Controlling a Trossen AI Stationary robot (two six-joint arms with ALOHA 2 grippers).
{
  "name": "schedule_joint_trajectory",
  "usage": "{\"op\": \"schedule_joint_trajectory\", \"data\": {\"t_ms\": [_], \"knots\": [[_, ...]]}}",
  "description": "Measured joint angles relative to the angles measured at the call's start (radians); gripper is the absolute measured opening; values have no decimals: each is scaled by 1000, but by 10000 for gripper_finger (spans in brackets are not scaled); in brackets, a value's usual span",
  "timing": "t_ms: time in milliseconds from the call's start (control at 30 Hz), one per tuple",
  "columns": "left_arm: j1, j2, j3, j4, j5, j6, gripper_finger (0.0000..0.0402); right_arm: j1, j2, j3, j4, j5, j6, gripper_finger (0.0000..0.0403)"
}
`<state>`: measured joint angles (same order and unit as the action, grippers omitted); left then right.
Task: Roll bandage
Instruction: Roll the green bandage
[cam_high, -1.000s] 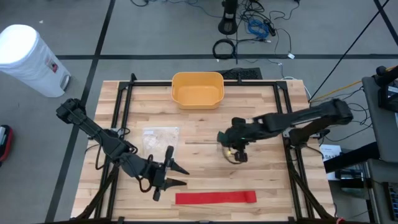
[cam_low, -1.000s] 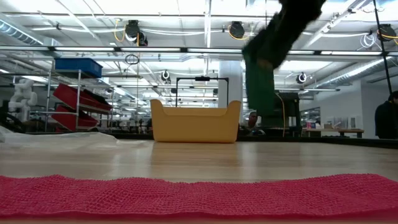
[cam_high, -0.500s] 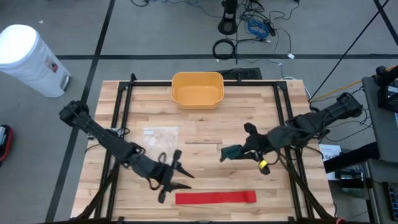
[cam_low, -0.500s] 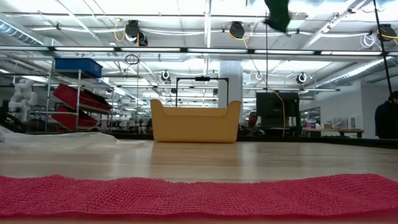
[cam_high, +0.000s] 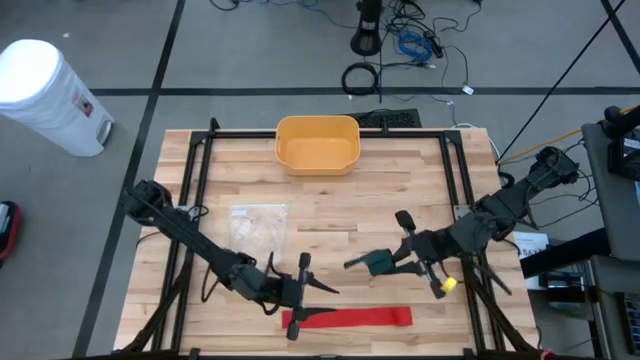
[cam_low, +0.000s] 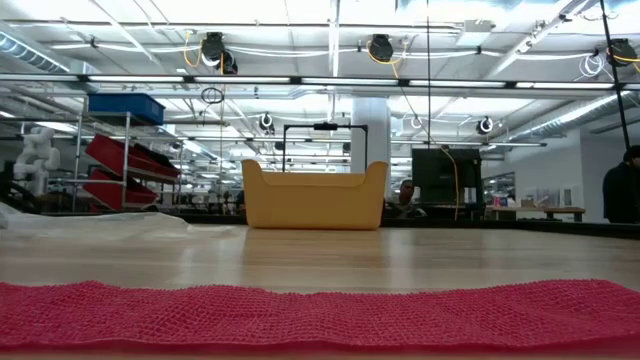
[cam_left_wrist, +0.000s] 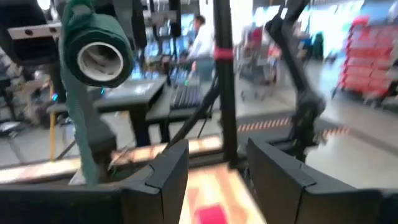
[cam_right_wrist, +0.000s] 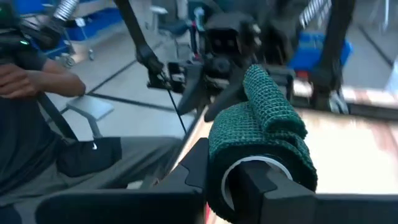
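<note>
Clutching the green bandage roll (cam_high: 380, 263), the right gripper (cam_high: 372, 263) has shifted nearer the red bandage (cam_high: 350, 318); the left gripper (cam_high: 312, 297), jaws parted, now hangs high above it.

Two bandages, one red (cam_high: 347, 318) and one green (cam_high: 380, 263); one yellow bin (cam_high: 317, 145); one plastic bag (cam_high: 257, 224).

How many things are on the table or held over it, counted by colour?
Red: 1, the flat red bandage strip
Green: 1, the green bandage roll held in the right pincer
Yellow: 1, the yellow bin
Clear: 1, the clear plastic bag
Total: 4
</note>
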<state>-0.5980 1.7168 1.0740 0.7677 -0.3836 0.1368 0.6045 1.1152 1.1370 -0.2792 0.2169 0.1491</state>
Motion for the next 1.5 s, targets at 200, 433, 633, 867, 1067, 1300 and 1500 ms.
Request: {"op": "schedule_joint_trajectory", "data": {"t_ms": [200, 433, 633, 867, 1067, 1300, 1500], "knots": [[1, -2, 0, 94, 84, -4, 171, 69, 17, 0, 43, 77, -78, 34], [0, -2, 0, 96, 225, -154, 171, 168, 80, -1, 44, 238, -70, 34], [-9, -2, 0, 0, 53, -137, 171, 202, 83, -2, 46, 292, -40, 34], [-10, 62, 0, -23, -40, -94, 192, 209, 84, -2, 84, 303, -66, 34], [-3, 138, 0, 70, -158, -91, 267, 209, 88, -2, 83, 339, -65, 34], [2, 161, 0, 170, -216, -44, 314, 207, 100, -2, 83, 342, -65, 34], [18, 162, 13, 165, -212, -42, 315, 207, 110, -2, 93, 394, -67, 34]]}}
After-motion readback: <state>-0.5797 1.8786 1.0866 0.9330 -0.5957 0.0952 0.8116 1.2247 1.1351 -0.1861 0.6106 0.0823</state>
